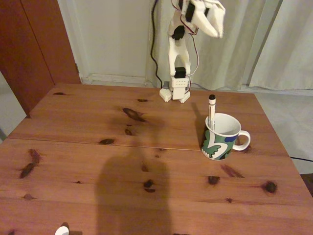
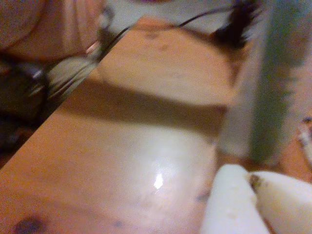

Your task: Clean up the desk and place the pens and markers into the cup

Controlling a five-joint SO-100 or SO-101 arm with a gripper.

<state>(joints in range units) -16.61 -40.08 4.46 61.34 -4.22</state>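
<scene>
The white mug [image 1: 221,139], patterned in green and dark blue, stands at the right of the pine desk [image 1: 98,161], its handle pointing right. A slim white marker [image 1: 212,110] stands upright inside it, black cap on top, leaning on the rim's far left side. My gripper [image 1: 216,32] is raised high above the back of the desk, well clear of the mug. In the blurred wrist view its white fingers [image 2: 229,204] meet at the tips with nothing between them, over the bare desk [image 2: 146,146].
The arm's base [image 1: 176,90] sits at the desk's far edge, with cables hanging behind it. A small white object [image 1: 62,230] pokes in at the near edge. A broad shadow lies across the middle. Curtains hang behind.
</scene>
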